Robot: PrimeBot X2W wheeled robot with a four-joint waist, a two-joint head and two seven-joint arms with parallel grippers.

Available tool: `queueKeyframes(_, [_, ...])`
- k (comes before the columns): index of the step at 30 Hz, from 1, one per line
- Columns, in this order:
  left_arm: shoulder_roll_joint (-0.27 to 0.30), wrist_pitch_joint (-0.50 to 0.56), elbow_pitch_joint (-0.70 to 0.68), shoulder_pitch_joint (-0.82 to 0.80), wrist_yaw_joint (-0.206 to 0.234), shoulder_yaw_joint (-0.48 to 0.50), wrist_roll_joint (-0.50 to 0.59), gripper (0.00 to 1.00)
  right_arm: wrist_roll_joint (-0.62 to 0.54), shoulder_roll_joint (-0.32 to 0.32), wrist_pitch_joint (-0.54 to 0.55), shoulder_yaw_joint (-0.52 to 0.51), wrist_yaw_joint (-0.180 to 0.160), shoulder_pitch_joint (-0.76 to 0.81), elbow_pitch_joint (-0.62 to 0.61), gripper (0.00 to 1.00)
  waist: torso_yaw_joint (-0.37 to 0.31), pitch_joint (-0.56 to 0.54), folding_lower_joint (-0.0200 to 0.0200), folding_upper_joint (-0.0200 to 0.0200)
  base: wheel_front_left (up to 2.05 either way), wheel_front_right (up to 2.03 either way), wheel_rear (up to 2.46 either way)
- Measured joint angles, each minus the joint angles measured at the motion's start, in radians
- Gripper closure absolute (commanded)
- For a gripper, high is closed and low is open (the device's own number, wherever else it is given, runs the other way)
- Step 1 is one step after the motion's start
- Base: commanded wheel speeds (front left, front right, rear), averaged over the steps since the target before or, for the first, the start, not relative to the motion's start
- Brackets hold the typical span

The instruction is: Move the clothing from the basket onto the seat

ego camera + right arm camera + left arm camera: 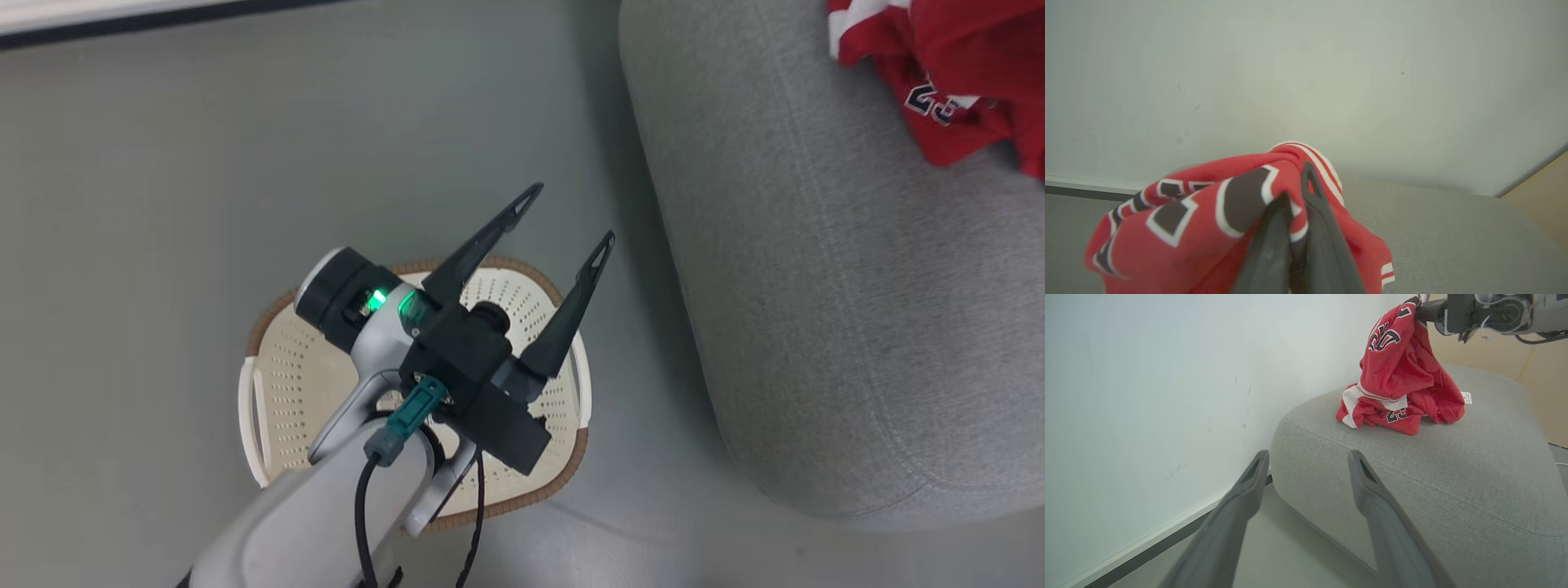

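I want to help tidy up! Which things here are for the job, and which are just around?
For the job: red white-trimmed basketball clothing, cream perforated plastic basket with brown rim, big grey fabric seat, right gripper shut on the clothing.
Just around: pale wall, grey floor, beige panel.

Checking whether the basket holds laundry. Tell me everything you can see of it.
The cream-white plastic laundry basket with perforated walls, brown rim and pale side handles stands upright on the grey floor, left of the grey fabric seat cushion and apart from it. The open left tool on its pale arm hangs over it and hides its middle; what shows of its inside is bare.
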Motion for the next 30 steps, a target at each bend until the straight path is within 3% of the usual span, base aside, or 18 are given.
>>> queueKeyframes(11, [0.022,0.01,0.013,-0.042,0.002,0.013,0.016,0.0,0.004,0.062,-0.075,0.01,0.0,0.0,0.093,1.0,-0.022,0.111,-0.0001,0.0,0.0,0.0,0.0])
queueKeyframes(14, [0.021,0.002,0.031,-0.042,0.002,0.014,0.016,0.0,0.004,0.071,-0.094,0.013,0.001,0.001,0.109,0.56,-0.038,0.107,-0.0002,0.0001,0.0,0.0,0.0])
queueKeyframes(15, [0.019,0.001,0.035,-0.042,0.002,0.015,0.015,0.0,0.004,0.073,-0.099,0.013,0.001,0.002,0.117,0.18,-0.041,0.103,-0.0002,0.0,0.0,0.0,0.0])
queueKeyframes(16, [0.017,-0.004,0.04,-0.041,0.002,0.016,0.014,0.0,0.004,0.077,-0.1,0.013,0.001,0.005,0.122,0.0,-0.044,0.097,-0.0002,0.0,0.0,0.0,0.0])
queueKeyframes(30, [-0.036,-0.06,0.126,0.015,0.006,0.054,-0.06,0.0,0.008,0.106,-0.127,0.026,0.014,0.132,0.153,0.0,-0.065,-0.034,-0.0004,-0.0002,0.0,0.0,0.0])
